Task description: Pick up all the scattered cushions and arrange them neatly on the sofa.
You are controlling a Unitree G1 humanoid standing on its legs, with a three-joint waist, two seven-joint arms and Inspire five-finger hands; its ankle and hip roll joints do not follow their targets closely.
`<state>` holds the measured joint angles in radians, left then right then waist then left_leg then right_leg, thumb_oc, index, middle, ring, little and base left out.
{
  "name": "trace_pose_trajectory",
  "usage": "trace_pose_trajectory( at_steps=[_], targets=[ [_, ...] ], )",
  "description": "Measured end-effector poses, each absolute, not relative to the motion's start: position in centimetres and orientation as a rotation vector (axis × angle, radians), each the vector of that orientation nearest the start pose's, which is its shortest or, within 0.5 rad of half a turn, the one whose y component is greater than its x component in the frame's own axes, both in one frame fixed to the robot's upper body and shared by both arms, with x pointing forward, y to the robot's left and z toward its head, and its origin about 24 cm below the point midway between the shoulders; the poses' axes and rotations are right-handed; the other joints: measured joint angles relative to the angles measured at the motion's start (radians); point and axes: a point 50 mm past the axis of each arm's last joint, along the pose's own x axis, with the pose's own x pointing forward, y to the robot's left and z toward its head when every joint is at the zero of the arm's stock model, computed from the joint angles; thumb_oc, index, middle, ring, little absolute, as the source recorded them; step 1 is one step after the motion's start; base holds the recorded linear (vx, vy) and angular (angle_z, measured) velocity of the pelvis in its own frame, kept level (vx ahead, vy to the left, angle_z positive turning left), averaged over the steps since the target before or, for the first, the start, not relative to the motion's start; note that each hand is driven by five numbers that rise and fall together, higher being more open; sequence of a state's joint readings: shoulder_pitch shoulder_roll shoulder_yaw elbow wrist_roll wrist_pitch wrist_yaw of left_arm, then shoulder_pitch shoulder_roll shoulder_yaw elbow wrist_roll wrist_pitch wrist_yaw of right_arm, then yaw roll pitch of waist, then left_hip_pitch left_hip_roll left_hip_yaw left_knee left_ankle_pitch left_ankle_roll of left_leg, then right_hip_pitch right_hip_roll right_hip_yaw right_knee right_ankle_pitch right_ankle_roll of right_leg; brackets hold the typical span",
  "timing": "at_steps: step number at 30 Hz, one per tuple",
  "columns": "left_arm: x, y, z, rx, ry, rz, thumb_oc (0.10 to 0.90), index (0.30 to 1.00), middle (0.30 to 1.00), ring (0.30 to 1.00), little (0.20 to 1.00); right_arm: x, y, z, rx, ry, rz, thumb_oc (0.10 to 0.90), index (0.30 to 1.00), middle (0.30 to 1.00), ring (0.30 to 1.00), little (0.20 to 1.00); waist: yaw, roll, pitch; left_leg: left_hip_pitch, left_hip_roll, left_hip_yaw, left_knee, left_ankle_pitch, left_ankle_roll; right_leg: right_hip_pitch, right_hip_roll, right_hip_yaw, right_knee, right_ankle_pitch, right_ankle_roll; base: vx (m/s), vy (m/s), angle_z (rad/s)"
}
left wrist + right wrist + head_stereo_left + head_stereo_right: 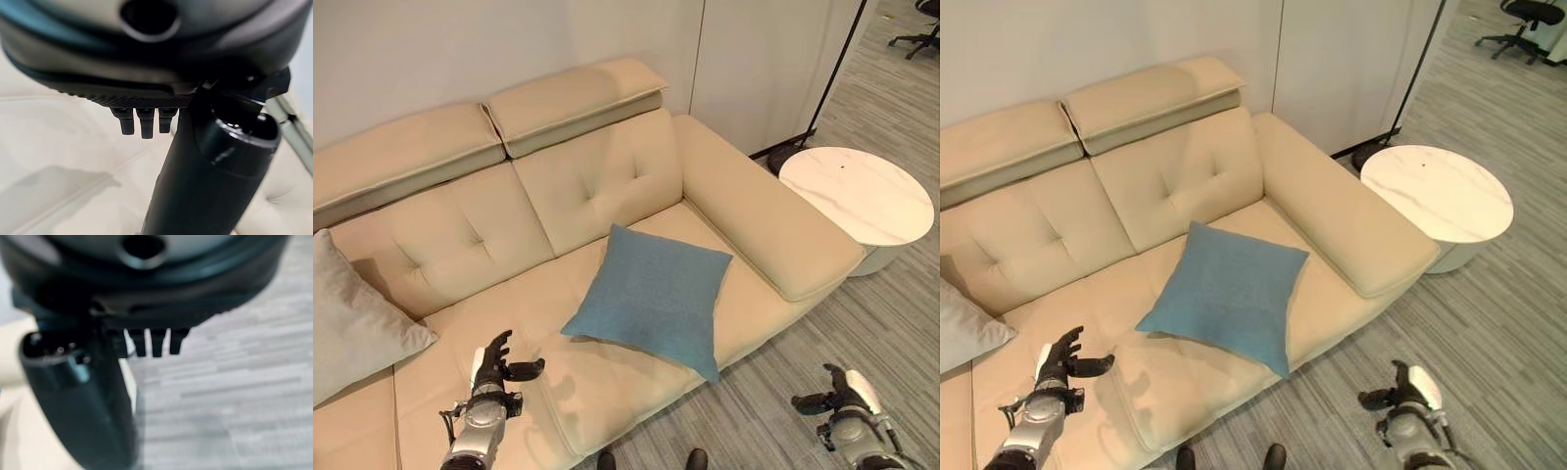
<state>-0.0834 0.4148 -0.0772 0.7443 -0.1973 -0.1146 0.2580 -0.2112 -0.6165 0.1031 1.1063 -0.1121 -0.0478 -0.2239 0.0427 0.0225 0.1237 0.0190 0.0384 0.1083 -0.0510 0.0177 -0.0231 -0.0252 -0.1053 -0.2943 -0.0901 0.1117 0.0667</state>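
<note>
A blue cushion (651,294) lies flat on the right seat of the beige sofa (587,181), one corner hanging over the front edge. A grey cushion (347,328) leans at the sofa's left end. My left hand (494,367) hovers open and empty above the left seat, fingers straight, thumb out toward the blue cushion. My right hand (842,392) is open and empty over the carpet in front of the sofa's right arm. The left wrist view shows straight fingers (142,122) above the seat; the right wrist view shows fingers (146,342) over the carpet.
A round white marble-topped table (857,196) stands on the grey carpet just right of the sofa's right arm (764,220). A black office chair (1528,15) stands far back right. A white wall and panels run behind the sofa.
</note>
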Motion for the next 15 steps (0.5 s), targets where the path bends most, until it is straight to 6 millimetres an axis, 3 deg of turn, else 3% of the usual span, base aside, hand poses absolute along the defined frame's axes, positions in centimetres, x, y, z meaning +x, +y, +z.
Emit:
trace_pose_trajectory(
  at_steps=[4,7,9,11,12,13,14,15],
  targets=[
    [24.2,29.8,-2.7,0.351,0.384,0.384,0.800,0.900,0.900,0.900,0.900,20.3,-41.5,-0.4,-0.670,0.720,-0.626,0.800,0.900,0.900,0.900,0.900,0.014,-0.034,0.004,-0.029,-0.001,0.002,-0.002,0.006,-0.001,-0.033,0.000,0.004,-0.002,0.015,0.003,-0.03,0.009,-0.04],
    [24.7,31.0,-1.1,0.383,0.330,0.428,0.800,0.900,0.900,0.900,0.900,20.4,-42.7,1.5,-0.480,0.576,-0.793,0.800,0.900,0.900,0.900,0.900,0.004,-0.058,0.015,-0.028,0.000,0.015,-0.006,0.007,-0.001,-0.042,0.000,0.017,-0.003,0.018,0.000,-0.11,0.028,-0.10],
    [25.0,31.3,-0.3,0.395,0.302,0.453,0.800,0.900,0.900,0.900,0.900,21.3,-41.4,1.0,-0.369,0.518,-0.810,0.800,0.900,0.900,0.900,0.900,0.001,-0.066,0.023,-0.050,-0.001,0.017,0.001,0.007,-0.001,-0.063,-0.001,0.022,-0.002,0.024,-0.002,-0.10,0.021,-0.11],
    [26.7,31.1,1.4,0.382,0.232,0.474,0.800,0.900,0.900,0.900,0.900,23.2,-39.2,0.5,-0.222,0.439,-0.804,0.800,0.900,0.900,0.900,0.900,-0.002,-0.080,0.053,-0.087,-0.001,0.017,0.008,0.017,0.001,-0.096,-0.002,0.023,-0.002,0.038,-0.010,-0.12,0.040,-0.02],
    [28.3,30.5,2.8,0.371,0.175,0.464,0.800,0.900,0.900,0.900,0.900,25.4,-36.0,-0.3,-0.108,0.409,-0.734,0.800,0.900,0.900,0.900,0.900,-0.001,-0.076,0.079,-0.115,-0.003,0.016,0.011,0.026,0.003,-0.123,-0.003,0.023,-0.002,0.049,-0.011,-0.14,0.050,0.06],
    [29.1,30.0,3.6,0.372,0.143,0.460,0.800,0.900,0.900,0.900,0.900,26.6,-34.6,0.0,-0.058,0.373,-0.698,0.800,0.900,0.900,0.900,0.900,0.000,-0.070,0.092,-0.133,-0.004,0.014,0.012,0.030,0.003,-0.139,-0.004,0.023,-0.002,0.055,-0.012,-0.09,0.039,0.06],
    [29.8,29.7,4.4,0.370,0.112,0.460,0.800,0.900,0.900,0.900,0.900,27.6,-33.3,0.4,-0.018,0.334,-0.668,0.800,0.900,0.900,0.900,0.900,0.001,-0.065,0.103,-0.152,-0.006,0.011,0.012,0.036,0.003,-0.156,-0.005,0.022,-0.002,0.060,-0.013,-0.04,0.025,0.08],
    [31.6,28.8,6.8,0.356,0.022,0.450,0.800,0.900,0.900,0.900,0.900,29.9,-31.0,2.1,0.029,0.241,-0.571,0.800,0.900,0.900,0.900,0.900,0.003,-0.053,0.154,-0.170,-0.006,0.009,0.004,0.055,0.001,-0.176,-0.006,0.021,-0.002,0.073,-0.023,-0.05,0.031,0.08]
  ],
)
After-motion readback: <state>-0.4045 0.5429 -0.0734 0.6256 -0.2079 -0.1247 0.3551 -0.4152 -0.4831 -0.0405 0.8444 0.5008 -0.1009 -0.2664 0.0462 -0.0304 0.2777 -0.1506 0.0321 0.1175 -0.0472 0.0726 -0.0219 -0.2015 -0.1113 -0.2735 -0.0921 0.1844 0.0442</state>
